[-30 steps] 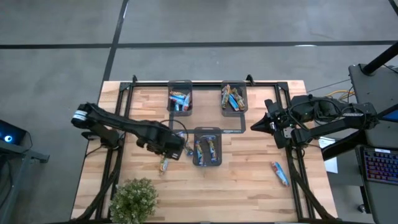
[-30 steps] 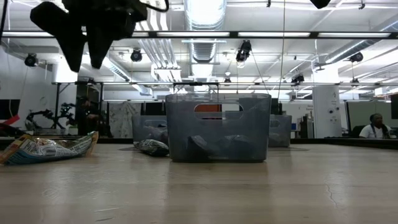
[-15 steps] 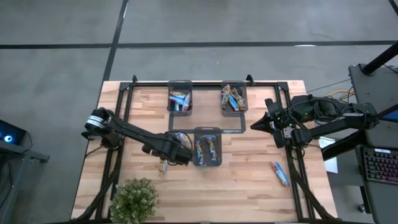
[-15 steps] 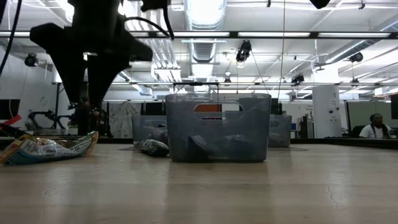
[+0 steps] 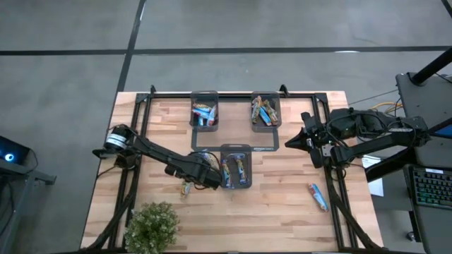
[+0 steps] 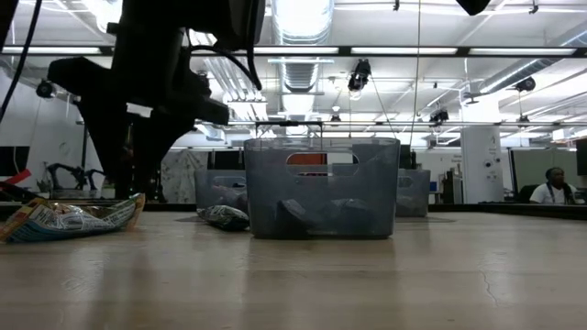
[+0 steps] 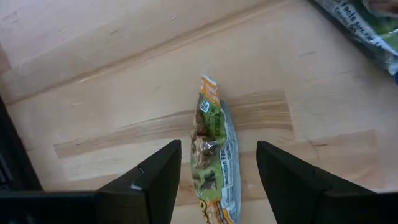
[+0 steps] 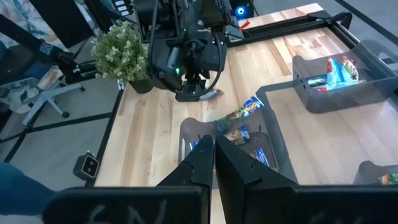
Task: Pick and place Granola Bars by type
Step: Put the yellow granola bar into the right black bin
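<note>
The left gripper (image 5: 200, 179) is lowered over a green-wrapped granola bar (image 7: 213, 155) that lies flat on the wooden table (image 5: 282, 212), just beside the near tray (image 5: 235, 168) on its left. In the left wrist view the 2 fingers (image 7: 158, 180) are seen spread apart, one on each side of the bar, with a gap left between each finger and the wrapper, so nothing is gripped. The same wrapped bar (image 6: 69, 218) is seen lying on the table in the low view, with the gripper hanging above it. The near tray holds only 2 bars, and 2 more trays (image 5: 204, 111) at the far side of the table are also loaded with bars in mostly blue wrappers. A single blue bar (image 5: 317, 197) is left alone on the table toward the right side, well apart from the trays. The right gripper (image 5: 291, 143) is held above the right part of the table, its fingers pressed together with nothing between them. A potted plant (image 5: 151, 226) is placed at the near left corner.
</note>
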Tool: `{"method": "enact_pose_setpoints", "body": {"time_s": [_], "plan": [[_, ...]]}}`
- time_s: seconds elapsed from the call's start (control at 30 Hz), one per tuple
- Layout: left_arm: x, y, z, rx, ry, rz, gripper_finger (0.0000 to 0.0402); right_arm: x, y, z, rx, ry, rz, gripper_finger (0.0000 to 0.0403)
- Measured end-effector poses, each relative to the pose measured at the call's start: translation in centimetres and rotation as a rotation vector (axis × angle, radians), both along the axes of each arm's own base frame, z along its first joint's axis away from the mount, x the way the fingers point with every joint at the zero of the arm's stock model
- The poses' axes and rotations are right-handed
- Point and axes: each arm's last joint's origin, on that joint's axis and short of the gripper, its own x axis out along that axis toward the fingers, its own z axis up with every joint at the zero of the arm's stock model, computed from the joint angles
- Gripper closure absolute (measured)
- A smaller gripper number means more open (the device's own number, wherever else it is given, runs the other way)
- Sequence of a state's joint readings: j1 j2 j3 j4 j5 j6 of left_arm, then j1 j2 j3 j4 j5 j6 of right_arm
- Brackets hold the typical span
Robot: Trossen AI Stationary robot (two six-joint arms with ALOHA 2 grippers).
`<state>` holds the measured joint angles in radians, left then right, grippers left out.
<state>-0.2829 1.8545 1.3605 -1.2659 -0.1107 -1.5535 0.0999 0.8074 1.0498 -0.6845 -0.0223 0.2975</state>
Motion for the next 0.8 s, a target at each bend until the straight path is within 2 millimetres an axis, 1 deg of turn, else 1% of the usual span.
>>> {"method": "enact_pose_setpoints", "body": {"time_s": [0.17, 0.33, 0.6, 0.8], "plan": [[-0.7, 0.3, -1.3, 0.006, 0.018, 0.015, 0.0209, 0.0, 0.0, -0.1, -0.003, 0.005, 0.001, 0.0394], [-1.4, 0.6, -1.8, -0.001, 0.028, 0.026, 0.0209, 0.0, 0.0, -0.2, -0.003, 0.006, 0.001, 0.0394], [-0.7, 0.6, -2.3, -0.042, -0.049, 0.040, 0.0209, 0.1, 0.0, -0.2, -0.003, 0.006, 0.001, 0.0394], [-0.8, 1.2, -2.6, -0.040, -0.041, 0.058, 0.0209, 0.1, 0.0, -0.2, -0.003, 0.006, 0.001, 0.0394]]}}
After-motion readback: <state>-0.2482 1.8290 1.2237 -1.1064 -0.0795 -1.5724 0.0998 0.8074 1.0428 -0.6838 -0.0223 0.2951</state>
